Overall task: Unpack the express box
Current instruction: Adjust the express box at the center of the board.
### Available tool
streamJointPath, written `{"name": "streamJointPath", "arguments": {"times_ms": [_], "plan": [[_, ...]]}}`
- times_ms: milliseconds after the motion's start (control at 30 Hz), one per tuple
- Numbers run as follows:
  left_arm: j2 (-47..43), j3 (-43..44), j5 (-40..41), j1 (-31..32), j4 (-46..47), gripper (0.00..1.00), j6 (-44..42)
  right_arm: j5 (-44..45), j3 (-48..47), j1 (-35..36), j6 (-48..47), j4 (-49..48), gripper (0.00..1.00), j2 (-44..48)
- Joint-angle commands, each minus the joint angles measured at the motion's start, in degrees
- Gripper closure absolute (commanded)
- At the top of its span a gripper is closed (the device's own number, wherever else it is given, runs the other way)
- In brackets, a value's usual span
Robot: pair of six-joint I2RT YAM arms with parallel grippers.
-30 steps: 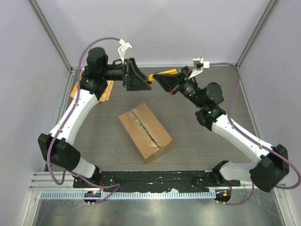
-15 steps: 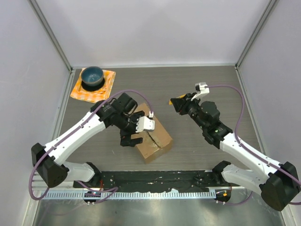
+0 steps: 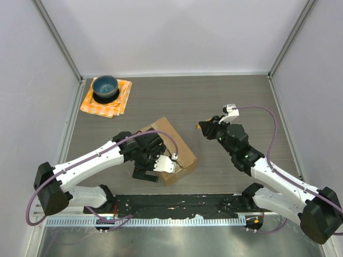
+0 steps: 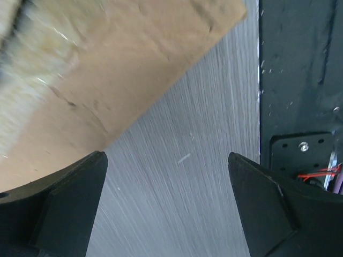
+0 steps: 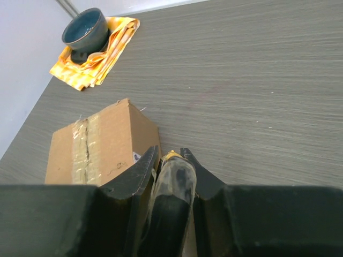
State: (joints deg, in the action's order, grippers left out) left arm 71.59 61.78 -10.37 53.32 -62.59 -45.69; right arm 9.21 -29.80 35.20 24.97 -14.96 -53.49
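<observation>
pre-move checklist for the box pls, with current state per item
1. Left tool open and holding nothing: ok.
2. Left tool straddling the box: not ok. Bare table lies between its fingers, and the box edge sits off to one side.
3. Right tool gripping the yellow-tipped item: ok, shut on it.
4. Item's tip at the tape seam: not ok. It is held to the right of the box, apart from it.
5. Flaps open: not ok, both lie flat and closed.
6. Bowl and orange cloth out of the way: ok, in the far left corner.
</observation>
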Motion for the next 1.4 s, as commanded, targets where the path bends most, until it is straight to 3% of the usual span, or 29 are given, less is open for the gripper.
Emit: {"name": "streamJointPath", "arguments": {"times_ms": [0, 200, 433, 533, 767, 1067, 1267, 1367], "plan": [[-2.7, -2.5, 5.6, -1.0, 4.1, 0.00, 0.3, 4.4, -1.6, 0.9, -2.8, -3.6, 0.99, -2.6], [-6.1, -1.5, 0.8, -9.4, 7.7, 0.00, 14.3, 6.1, 0.9, 7.6, -7.6, -6.5, 0.99, -2.3], [-4.0, -1.3, -13.1, -33.0, 9.5, 0.00, 19.2, 7.3, 0.0, 11.4, -7.7, -0.2, 0.99, -4.5], [-0.8, -2.0, -15.7, -36.5, 12.0, 0.00, 19.3, 13.2, 1.6, 16.3, -8.8, -0.1, 0.99, -4.3], [6.4, 2.4, -25.3, -37.0, 20.4, 0.00, 23.0, 16.4, 1.8, 22.8, -6.3, 3.4, 0.99, -2.6], [22.4, 7.2, -27.7, -36.9, 21.4, 0.00, 17.4, 20.5, 1.9, 31.3, -1.8, 10.3, 0.99, 3.0], [28.9, 15.0, -31.4, -36.8, 19.1, 0.00, 15.5, 28.0, -6.0, 34.3, -12.7, 18.3, 0.99, 5.1], [29.4, 16.2, -31.5, -36.8, 17.5, 0.00, 14.4, 24.8, -8.8, 35.2, -21.4, 16.8, 0.99, 6.0]]}}
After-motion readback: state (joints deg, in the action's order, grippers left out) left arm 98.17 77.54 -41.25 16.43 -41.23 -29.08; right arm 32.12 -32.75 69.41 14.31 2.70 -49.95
